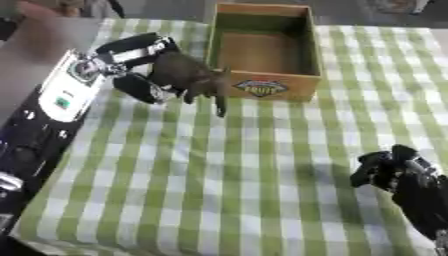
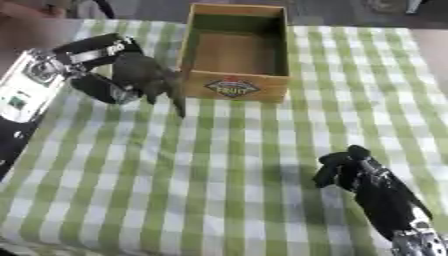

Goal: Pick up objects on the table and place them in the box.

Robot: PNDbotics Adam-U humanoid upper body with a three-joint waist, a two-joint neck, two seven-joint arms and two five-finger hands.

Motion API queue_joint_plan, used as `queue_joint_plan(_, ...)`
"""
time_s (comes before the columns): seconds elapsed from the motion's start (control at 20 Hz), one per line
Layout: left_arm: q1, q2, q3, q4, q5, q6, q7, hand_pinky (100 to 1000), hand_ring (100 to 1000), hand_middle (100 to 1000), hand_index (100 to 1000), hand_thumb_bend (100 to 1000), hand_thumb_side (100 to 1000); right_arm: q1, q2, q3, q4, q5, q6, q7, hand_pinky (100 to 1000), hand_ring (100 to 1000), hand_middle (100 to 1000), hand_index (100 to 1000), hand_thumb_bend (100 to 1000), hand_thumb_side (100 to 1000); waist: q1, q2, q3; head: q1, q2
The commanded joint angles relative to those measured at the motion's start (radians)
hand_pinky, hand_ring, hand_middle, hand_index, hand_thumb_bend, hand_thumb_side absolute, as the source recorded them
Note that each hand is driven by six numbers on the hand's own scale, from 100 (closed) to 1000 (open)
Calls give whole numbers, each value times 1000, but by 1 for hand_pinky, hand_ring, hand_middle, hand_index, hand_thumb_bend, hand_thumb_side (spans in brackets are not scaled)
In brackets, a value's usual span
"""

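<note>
My left hand [image 1: 140,62] is curled round a dark brown animal-shaped toy [image 1: 191,75], holding it above the green checked cloth just left of the box. A thin dark part of the toy hangs down toward the cloth. The open cardboard box [image 1: 262,89] stands at the back centre, with a colourful label on its front wall; I see nothing inside it. My right hand [image 2: 350,170] hovers above the cloth on the right near the table's front, fingers curled and holding nothing.
A green and white checked tablecloth [image 1: 227,175] covers the table. My left arm [image 1: 52,100] runs along the table's left edge. The cloth's right edge lies beyond the box.
</note>
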Motion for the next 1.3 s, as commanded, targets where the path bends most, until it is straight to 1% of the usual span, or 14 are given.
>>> queue_joint_plan(0.05,-70,28,34,34,23,-118,-137,324,169,232,492,100,244,-8,-8,5,-9,8,-1,9,617,609,532,697,100,1000,3,-13,-8,14,2)
queue_joint_plan(0.35,-224,-12,44,185,2,-32,-104,317,165,226,487,100,245,-19,-5,13,-7,14,1,18,617,609,532,697,100,1000,12,3,-38,32,-11)
queue_joint_plan(0.5,-286,-29,52,264,-21,-11,-80,315,165,225,487,100,246,-27,-2,19,-6,17,3,23,617,609,532,697,100,1000,18,14,-62,47,-21)
queue_joint_plan(0.7,-337,-34,68,352,-69,-4,-25,312,168,226,488,100,247,-37,-1,27,-7,23,4,30,618,609,532,697,100,1000,25,31,-98,65,-39)
queue_joint_plan(0.9,-373,-32,84,428,-135,-21,42,317,175,232,493,100,246,-47,-1,35,-8,29,4,37,618,609,532,697,100,1000,33,47,-133,76,-58)
queue_joint_plan(1.15,-389,-12,98,479,-219,-41,128,320,183,239,499,100,246,-60,0,46,-11,36,4,48,619,609,532,697,100,1000,39,70,-179,87,-85)
queue_joint_plan(1.3,-393,6,106,490,-249,-54,180,324,196,245,505,100,247,-62,2,49,-11,42,4,50,620,609,532,697,100,1000,44,84,-202,93,-97)
